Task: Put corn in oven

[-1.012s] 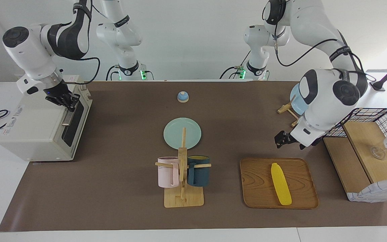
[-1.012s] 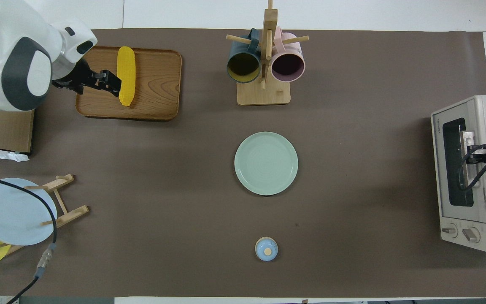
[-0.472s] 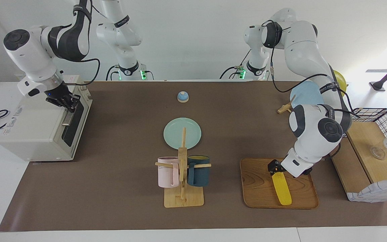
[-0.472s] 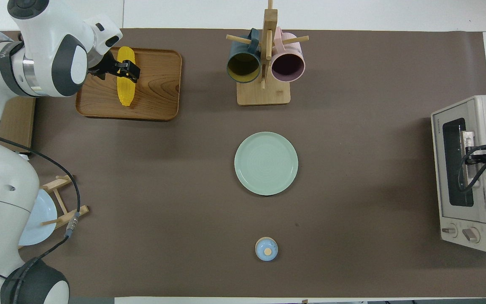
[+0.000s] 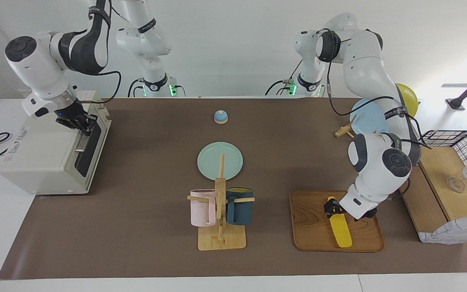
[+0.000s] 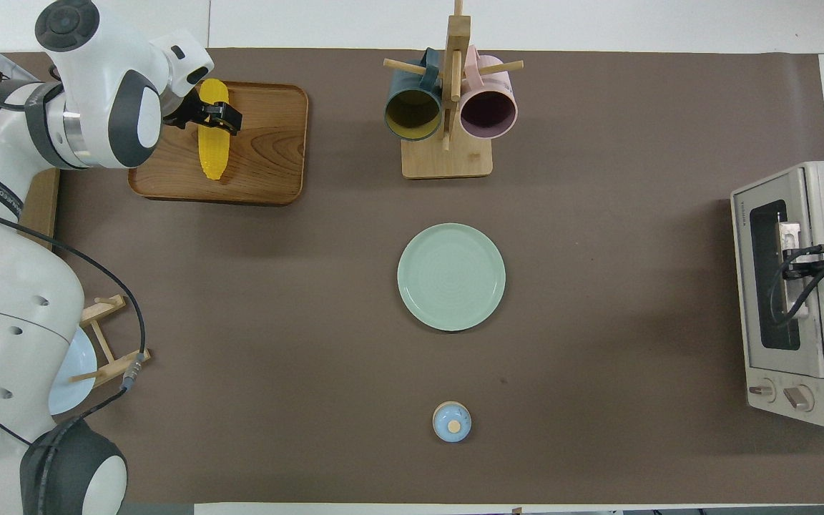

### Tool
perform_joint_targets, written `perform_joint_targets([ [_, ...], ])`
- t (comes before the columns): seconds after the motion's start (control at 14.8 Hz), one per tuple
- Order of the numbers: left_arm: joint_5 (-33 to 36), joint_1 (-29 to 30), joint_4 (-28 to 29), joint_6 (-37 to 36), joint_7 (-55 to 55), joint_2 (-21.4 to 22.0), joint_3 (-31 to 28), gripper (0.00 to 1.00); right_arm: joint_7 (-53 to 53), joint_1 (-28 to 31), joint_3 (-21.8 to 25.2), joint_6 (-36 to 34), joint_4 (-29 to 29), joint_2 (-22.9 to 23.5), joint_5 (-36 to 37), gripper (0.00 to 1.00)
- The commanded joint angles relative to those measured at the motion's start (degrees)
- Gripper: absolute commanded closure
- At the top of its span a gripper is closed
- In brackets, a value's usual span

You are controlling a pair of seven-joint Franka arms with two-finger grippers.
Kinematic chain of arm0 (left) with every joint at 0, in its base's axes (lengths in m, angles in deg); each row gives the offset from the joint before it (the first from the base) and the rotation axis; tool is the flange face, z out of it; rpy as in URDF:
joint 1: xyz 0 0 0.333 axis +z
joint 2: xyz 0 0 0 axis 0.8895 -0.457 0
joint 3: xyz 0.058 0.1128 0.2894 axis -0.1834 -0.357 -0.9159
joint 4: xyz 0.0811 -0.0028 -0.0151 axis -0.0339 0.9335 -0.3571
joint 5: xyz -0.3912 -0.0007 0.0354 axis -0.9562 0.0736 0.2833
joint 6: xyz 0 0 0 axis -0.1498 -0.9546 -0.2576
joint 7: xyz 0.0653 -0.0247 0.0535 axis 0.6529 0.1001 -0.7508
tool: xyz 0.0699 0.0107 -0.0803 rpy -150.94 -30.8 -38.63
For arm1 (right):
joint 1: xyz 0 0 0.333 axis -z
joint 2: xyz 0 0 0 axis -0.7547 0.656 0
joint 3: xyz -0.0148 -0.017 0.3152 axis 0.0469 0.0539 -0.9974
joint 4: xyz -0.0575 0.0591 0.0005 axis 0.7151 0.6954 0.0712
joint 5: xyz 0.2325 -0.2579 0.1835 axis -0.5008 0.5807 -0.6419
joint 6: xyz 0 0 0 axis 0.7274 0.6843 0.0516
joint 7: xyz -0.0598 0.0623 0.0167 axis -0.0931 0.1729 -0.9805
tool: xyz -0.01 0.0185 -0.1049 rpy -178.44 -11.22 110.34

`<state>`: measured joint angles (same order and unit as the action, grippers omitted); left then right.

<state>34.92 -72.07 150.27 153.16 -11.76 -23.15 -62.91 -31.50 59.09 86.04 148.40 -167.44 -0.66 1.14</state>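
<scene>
My left hand (image 5: pixel 332 209), fingers apart, straddles the corn (image 5: pixel 341 230); my right hand (image 5: pixel 80 122) is clamped on the oven (image 5: pixel 43 158) handle (image 5: pixel 82 142), door unopened.

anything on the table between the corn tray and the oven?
Yes. The overhead view shows the mug rack with two mugs and the green plate between the wooden tray and the oven; apart from a small round blue object, the rest of that stretch is bare brown mat.

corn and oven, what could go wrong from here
The left claw, open, sits over the corn near one end on the wooden tray; an off-centre grip could let it tip or slip. The oven door looks closed, with the right claw shut at its handle; carried now, the corn would meet glass.
</scene>
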Motion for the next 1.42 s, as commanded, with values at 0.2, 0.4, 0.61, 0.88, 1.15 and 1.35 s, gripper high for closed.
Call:
perform_joint_targets([
  [0.2,-0.03,0.21,-1.48,0.75,1.16,-1.44,0.0,0.63,0.02,-2.26,-0.21,6.15,-2.84,2.99,0.03,1.0],
  [0.4,-0.29,0.21,-1.74,-1.0,1.07,-1.18,-0.09,1.0,0.37,-2.62,-0.21,8.26,-2.93,5.02,-0.05,1.0],
  [0.61,-2.83,0.47,-1.57,-9.4,1.07,3.9,0.0,1.0,0.46,-2.71,-0.39,12.91,-5.38,6.25,-0.14,1.0],
  [0.88,-5.21,-0.85,8.06,-14.8,-2.69,16.97,0.26,1.0,2.82,-5.43,-0.56,16.79,-7.23,7.04,-0.32,1.0],
  [1.15,-6.89,-8.73,24.85,-14.98,-11.11,32.01,0.35,1.0,5.56,-7.99,-0.48,21.17,-11.0,7.04,-0.32,1.0],
  [1.35,-7.59,-18.05,31.73,-10.09,-21.56,35.91,0.35,1.0,5.39,-7.64,-0.48,23.99,-13.29,7.39,-0.32,1.0],
])
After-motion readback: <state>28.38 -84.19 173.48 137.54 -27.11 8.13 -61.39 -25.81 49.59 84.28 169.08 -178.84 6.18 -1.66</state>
